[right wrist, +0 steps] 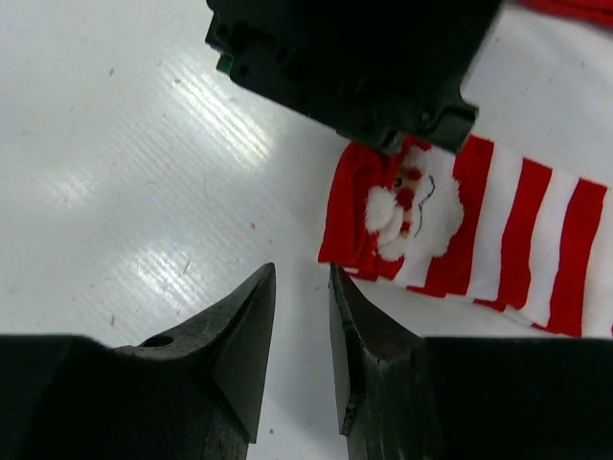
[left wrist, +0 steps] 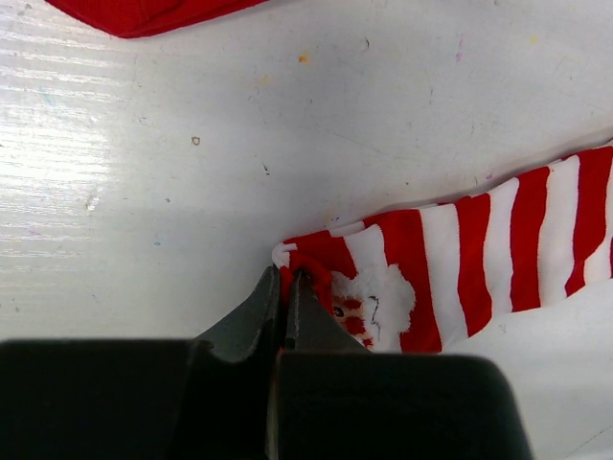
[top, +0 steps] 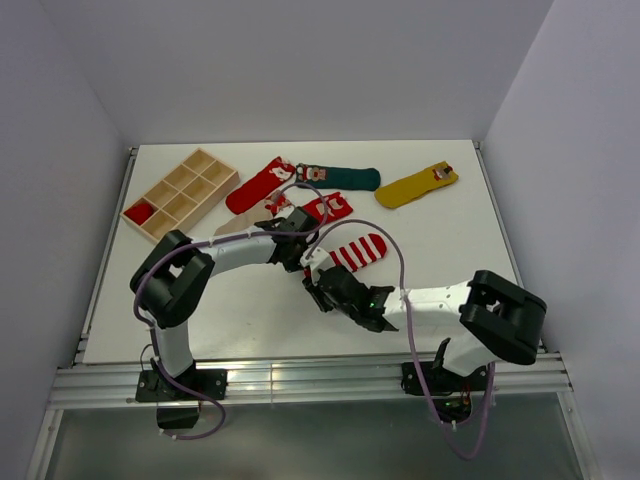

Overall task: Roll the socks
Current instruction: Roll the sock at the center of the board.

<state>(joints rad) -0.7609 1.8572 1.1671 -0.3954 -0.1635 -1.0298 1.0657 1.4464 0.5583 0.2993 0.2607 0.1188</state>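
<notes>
A red-and-white striped sock [top: 362, 250] lies flat mid-table, its Santa patch [right wrist: 412, 206] at the cuff end. My left gripper [left wrist: 285, 278] is shut on the red cuff corner of this sock [left wrist: 498, 240]; from above it [top: 305, 258] sits at the sock's left end. Just short of the cuff's near edge, my right gripper [right wrist: 302, 273] hovers open with only bare table between its fingers, and the striped sock [right wrist: 517, 230] lies beyond it. In the overhead view the right gripper [top: 322, 290] is below the left one.
Further back lie two red socks [top: 258, 185] [top: 325, 208], a dark green sock [top: 345, 178], a mustard yellow sock [top: 418, 185] and a beige sock [top: 240, 222]. A wooden compartment tray [top: 180, 192] stands at the back left. White walls close in the table.
</notes>
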